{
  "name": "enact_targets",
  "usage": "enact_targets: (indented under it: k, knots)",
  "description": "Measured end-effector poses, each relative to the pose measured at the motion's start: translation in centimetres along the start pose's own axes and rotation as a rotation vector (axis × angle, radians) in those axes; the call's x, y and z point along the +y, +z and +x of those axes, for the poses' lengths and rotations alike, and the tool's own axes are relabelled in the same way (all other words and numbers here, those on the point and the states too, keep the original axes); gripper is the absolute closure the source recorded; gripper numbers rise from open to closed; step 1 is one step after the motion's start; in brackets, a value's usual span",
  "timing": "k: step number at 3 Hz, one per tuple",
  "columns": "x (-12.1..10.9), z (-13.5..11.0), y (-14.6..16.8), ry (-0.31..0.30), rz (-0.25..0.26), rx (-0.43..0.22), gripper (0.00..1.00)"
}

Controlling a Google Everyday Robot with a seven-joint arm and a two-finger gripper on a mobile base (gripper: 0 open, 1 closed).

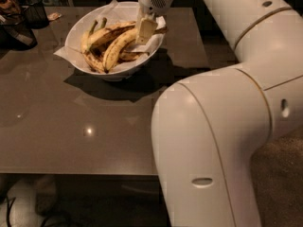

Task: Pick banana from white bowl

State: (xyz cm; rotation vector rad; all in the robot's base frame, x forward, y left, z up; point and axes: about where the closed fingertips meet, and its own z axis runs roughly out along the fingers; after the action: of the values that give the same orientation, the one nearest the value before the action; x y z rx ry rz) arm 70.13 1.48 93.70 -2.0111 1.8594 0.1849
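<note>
The white bowl (pixel 78 32) stands at the far middle of the brown table, lined with crinkled white paper. It holds several bananas. The banana (pixel 116 48) is the long pale-yellow curved one and runs from the bowl's front up to the right. A darker streaked banana (pixel 106 33) lies behind it. My gripper (pixel 145 30) reaches down from above into the right side of the bowl. It sits right at the upper end of the banana and hides that end.
A black mesh basket (pixel 35 12) and another dark holder (pixel 14 32) stand at the table's far left. My big white arm (pixel 213 141) fills the right of the view. It overhangs the table's front right edge (pixel 94 173).
</note>
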Motion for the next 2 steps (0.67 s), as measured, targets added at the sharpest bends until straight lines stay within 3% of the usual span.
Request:
enact_targets:
  k: [1,2]
  knots:
    - [2.12,0.66,-2.65,-0.031,0.017,-0.08,1.0]
    - [2.24,0.6,-2.52,-0.032,0.017,-0.084,1.0]
